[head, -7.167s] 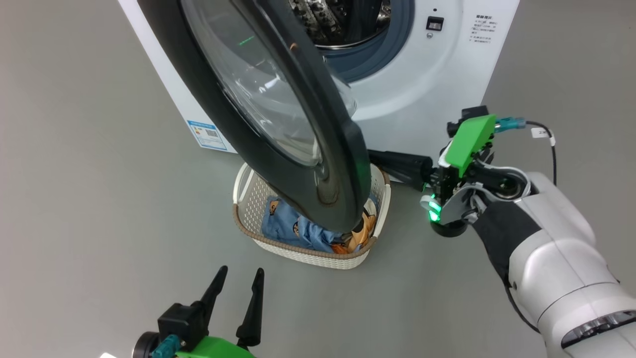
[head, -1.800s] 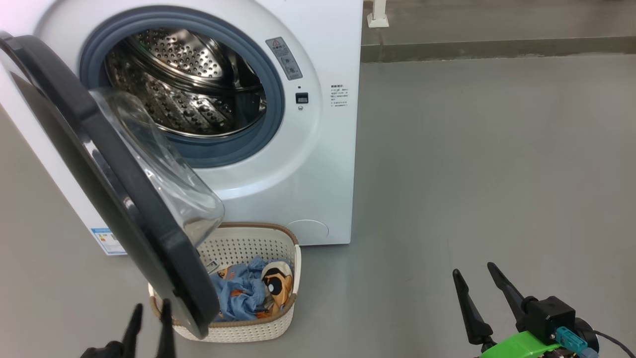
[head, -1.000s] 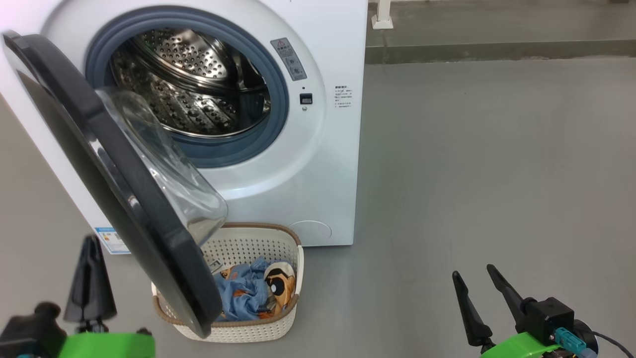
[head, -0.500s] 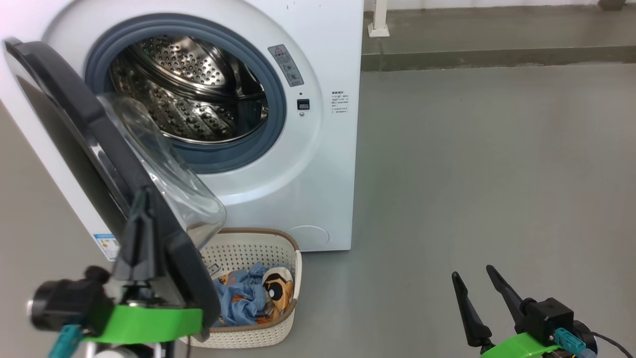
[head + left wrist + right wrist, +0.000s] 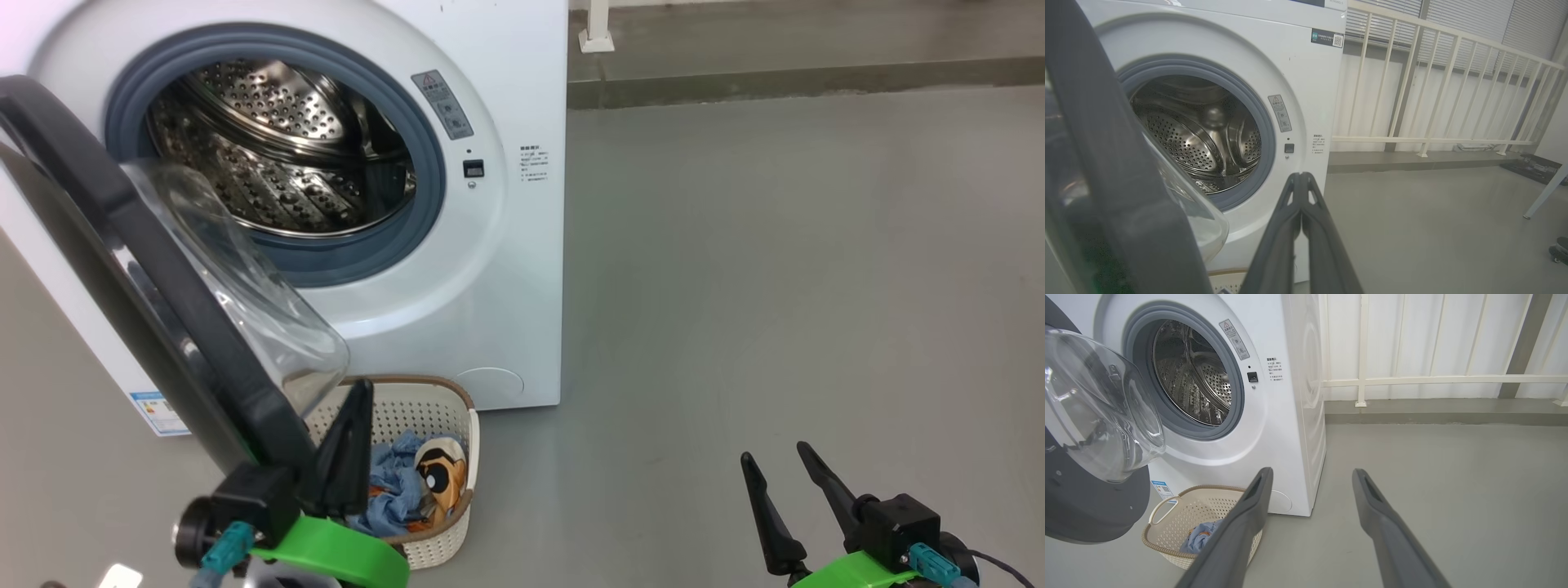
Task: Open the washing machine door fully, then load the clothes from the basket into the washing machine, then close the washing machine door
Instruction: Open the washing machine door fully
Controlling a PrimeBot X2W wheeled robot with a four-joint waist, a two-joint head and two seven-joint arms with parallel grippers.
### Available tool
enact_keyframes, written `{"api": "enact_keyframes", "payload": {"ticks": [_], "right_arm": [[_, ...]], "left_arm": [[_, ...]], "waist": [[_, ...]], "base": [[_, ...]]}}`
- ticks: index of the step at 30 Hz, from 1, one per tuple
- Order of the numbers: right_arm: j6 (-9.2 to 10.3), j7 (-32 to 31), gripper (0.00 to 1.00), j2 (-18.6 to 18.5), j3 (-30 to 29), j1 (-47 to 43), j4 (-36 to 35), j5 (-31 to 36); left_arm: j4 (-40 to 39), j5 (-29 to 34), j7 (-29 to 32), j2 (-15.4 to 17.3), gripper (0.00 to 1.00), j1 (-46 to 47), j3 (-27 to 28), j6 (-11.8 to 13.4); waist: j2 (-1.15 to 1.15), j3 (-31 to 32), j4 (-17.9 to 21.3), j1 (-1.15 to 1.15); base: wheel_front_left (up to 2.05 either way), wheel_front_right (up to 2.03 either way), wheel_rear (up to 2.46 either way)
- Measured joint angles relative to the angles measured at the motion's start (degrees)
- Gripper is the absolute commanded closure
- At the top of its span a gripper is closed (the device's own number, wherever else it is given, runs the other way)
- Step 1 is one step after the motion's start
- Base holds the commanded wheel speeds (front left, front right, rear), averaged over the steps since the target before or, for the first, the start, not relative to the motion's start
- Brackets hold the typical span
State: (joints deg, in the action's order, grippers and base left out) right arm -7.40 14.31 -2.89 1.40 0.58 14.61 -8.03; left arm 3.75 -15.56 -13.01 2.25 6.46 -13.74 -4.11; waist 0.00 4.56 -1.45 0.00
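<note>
Swung my closed left gripper [image 5: 361, 387] right, past the washing machine door [image 5: 245, 392], before the basket [image 5: 445, 543]; right gripper [image 5: 773, 452] gapes

The washing machine door [image 5: 163, 269] runs off the head view's left edge and covers the left part of the basket [image 5: 457, 425]. The left gripper [image 5: 361, 390] stands in front of more of it, so the clothes [image 5: 396, 490] show in part. The door also cuts across the blue sticker [image 5: 155, 411]. The print [image 5: 532, 163] on the washing machine [image 5: 506, 310] is too small to read. In the left wrist view the door is a dark blur.
</note>
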Motion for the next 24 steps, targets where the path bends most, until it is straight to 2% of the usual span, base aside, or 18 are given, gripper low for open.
{"api": "enact_keyframes", "payload": {"ticks": [9, 24], "right_arm": [[0.00, 0.0, 0.00, 0.0, 0.0, 0.0, 0.1, -0.7], [0.00, 0.0, 0.00, 0.0, -0.3, 0.0, 0.5, -1.2]], "left_arm": [[9.7, -1.1, 1.0, 0.1, 1.00, 2.2, -0.9, 0.1], [16.1, -2.9, 0.4, 0.6, 1.00, 3.4, 0.5, 0.8]], "waist": [[0.00, -1.3, 0.8, 0.00], [0.00, -1.6, 0.3, 0.00]], "base": [[0.00, 0.00, 0.00], [0.00, 0.00, 0.00]]}}
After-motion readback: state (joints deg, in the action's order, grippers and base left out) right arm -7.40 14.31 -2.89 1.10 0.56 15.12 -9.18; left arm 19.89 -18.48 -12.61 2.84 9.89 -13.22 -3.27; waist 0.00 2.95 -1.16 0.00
